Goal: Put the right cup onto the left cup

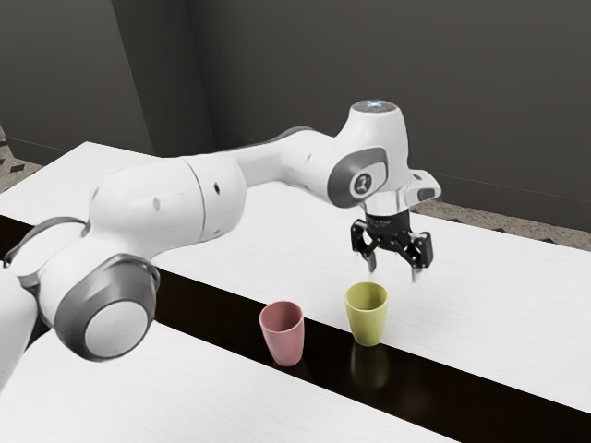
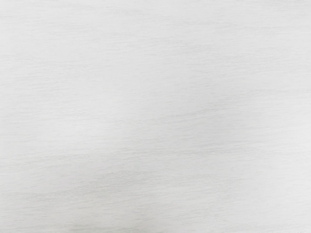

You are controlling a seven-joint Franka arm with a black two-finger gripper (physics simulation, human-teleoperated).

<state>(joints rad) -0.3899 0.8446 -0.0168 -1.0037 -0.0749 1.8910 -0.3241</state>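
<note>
Bench: white top (image 1: 499, 305), finely streaked with pale grey; in my wrist view the same grain runs in faint, soft bands.
Strip: a dark, glossy band (image 1: 434, 392) crossing the bench, nearly black, with white surface on both sides of it.
Walls: plain dark grey (image 1: 416, 74), meeting in corners behind my arm, with a low skirting along the foot.
Floor: speckled and brownish beyond the bench (image 1: 471, 215), set with small dark shapes.
Pink cup: a dusty rose tumbler (image 1: 286, 341), upright, mouth up, wide at the rim and narrowing to its foot; it stands on the dark strip, toward the exterior view's left of the other cup.
Yellow cup: olive-yellow (image 1: 367, 318), same tapered form, also upright and open at the top; it stands at the strip's edge, a dim yellow reflection below it.
Spacing: the two cups stand near each other, apart – neither is stacked.
My gripper: black (image 1: 394, 270), pointing down above the bench near the yellow cup, fingers spread well apart – I have hold of nothing.
</note>
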